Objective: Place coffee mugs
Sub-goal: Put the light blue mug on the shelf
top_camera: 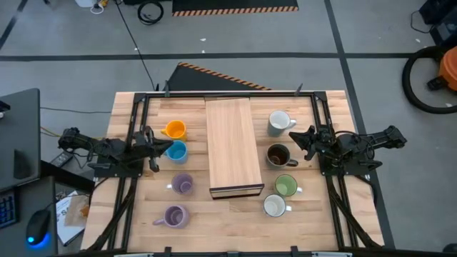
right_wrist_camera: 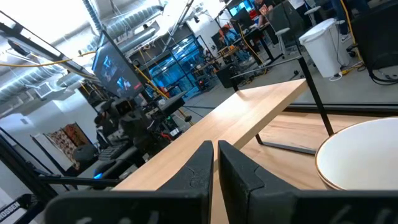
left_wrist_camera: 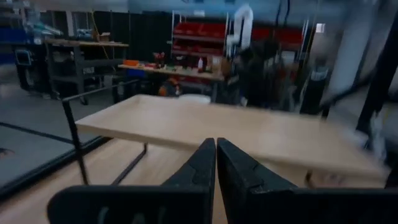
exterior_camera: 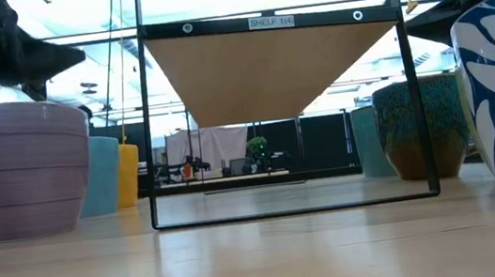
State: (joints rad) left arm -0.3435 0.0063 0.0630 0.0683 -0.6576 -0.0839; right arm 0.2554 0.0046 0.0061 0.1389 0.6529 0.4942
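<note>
Mugs all sit on the table; none is on the wooden shelf board yet, so I judge nothing placed. Four stand left of it, four right. My left gripper and right gripper hover with jaws clenched, empty.

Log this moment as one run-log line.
left claw: shut, empty, beside light blue ceramic mug | right claw: shut, empty, beside dark brown ceramic mug | long rectangular wooden board: bare
</note>
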